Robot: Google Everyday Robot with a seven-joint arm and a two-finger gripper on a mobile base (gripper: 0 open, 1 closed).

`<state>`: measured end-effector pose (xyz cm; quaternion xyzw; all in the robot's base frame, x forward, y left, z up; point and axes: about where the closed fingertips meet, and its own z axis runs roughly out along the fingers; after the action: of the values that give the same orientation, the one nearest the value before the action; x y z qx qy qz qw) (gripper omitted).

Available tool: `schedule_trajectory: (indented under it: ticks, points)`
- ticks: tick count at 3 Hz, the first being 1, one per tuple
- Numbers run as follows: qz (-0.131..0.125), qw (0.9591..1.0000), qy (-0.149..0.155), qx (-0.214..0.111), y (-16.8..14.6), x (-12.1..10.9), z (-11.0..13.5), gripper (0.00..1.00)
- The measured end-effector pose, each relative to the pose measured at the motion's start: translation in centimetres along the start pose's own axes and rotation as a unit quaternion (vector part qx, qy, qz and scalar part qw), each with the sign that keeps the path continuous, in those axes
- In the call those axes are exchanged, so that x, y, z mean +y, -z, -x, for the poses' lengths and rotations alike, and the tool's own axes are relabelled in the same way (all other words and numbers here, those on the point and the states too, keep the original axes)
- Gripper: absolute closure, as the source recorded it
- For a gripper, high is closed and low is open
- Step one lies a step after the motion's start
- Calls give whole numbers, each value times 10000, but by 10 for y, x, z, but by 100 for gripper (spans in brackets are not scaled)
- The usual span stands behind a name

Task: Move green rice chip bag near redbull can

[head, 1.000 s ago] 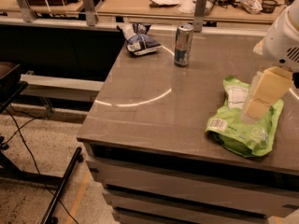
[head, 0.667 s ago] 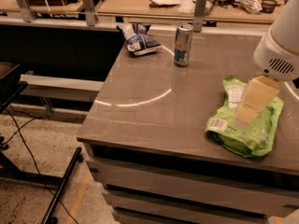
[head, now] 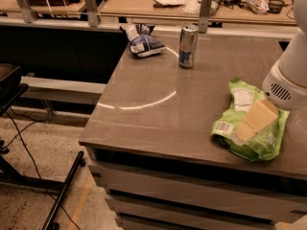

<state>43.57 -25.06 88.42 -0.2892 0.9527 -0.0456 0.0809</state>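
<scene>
The green rice chip bag (head: 238, 107) lies flat on the grey table (head: 158, 114) near its right front corner, with white label panels and a barcode facing up. The redbull can (head: 187, 46) stands upright at the back middle of the table, well apart from the bag. My gripper (head: 243, 132) reaches down from the white arm (head: 288, 83) at the right edge and sits low over the middle of the bag, covering part of it.
A small dark blue and white bag (head: 143, 42) lies at the back left of the table, left of the can. Behind it stands a cluttered bench (head: 192, 4) with metal posts. A black stand (head: 29, 171) is on the floor at left.
The arm has come down and a little left, so the gripper now sits lower over the middle of the green bag. Bag and can have not moved.
</scene>
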Motion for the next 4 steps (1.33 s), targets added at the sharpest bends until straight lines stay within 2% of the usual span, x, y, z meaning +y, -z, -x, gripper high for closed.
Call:
schedule_trajectory:
  ticks: [1,2,3,4]
  points:
    - [402,9962,-742,-219,-24,11,-15,0]
    - [710,9925,-903,-428,-35,24,-13,0]
    - [851,9914,-787,-609,-41,34,-7,0]
    - [855,9931,-295,-743,-53,43,-5,25]
